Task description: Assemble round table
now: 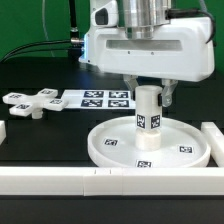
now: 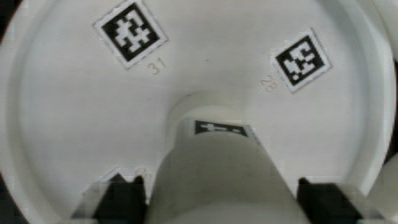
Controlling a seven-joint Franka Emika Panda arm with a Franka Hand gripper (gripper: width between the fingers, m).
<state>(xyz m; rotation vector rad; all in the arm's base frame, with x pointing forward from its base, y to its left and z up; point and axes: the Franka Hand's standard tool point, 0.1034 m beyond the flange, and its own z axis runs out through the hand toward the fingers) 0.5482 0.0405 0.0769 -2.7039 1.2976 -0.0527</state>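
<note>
We see our gripper (image 1: 148,93) clamped on the post (image 1: 148,122), which stands upright at the centre of the round disc (image 1: 192,155); the cross-shaped foot (image 1: 30,102) lies well apart on the exterior view's left. If we twist with the post slightly tilted, we judge the joint could bind, or the disc could turn along and never seat

A green backdrop (image 1: 25,18) fills the frame's upper left behind a black tabletop (image 1: 45,135), with white border bars (image 1: 50,183) along the bottom.
</note>
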